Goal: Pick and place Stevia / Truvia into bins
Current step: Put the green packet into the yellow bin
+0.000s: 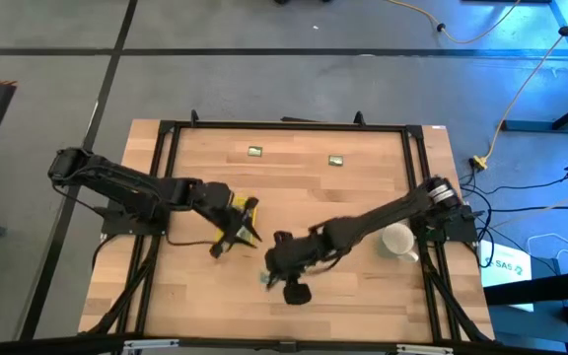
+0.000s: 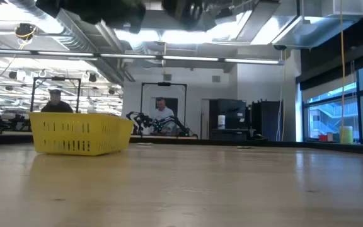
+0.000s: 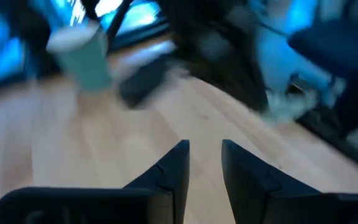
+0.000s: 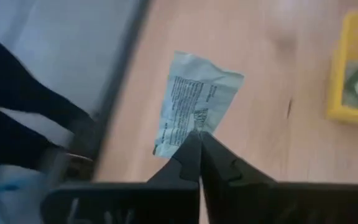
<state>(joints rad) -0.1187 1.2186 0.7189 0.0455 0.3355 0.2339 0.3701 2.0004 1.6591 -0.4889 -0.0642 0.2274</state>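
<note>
Fingers of the right gripper (image 4: 199,144) are clamped on a sachet (image 4: 194,102), lifted off the tabletop (image 1: 363,286) for carrying to the tray (image 4: 353,74), while the left gripper's (image 3: 204,155) fingers are held slightly apart nearby.

Two sachets (image 1: 255,152) (image 1: 335,160) near the table (image 1: 363,286) far edge. Left gripper (image 1: 233,240) over yellow tray (image 1: 242,205). Right gripper (image 1: 272,273) mid-table, pale sachet (image 1: 264,280) at its tip. White mug (image 1: 397,241) by right arm.
</note>
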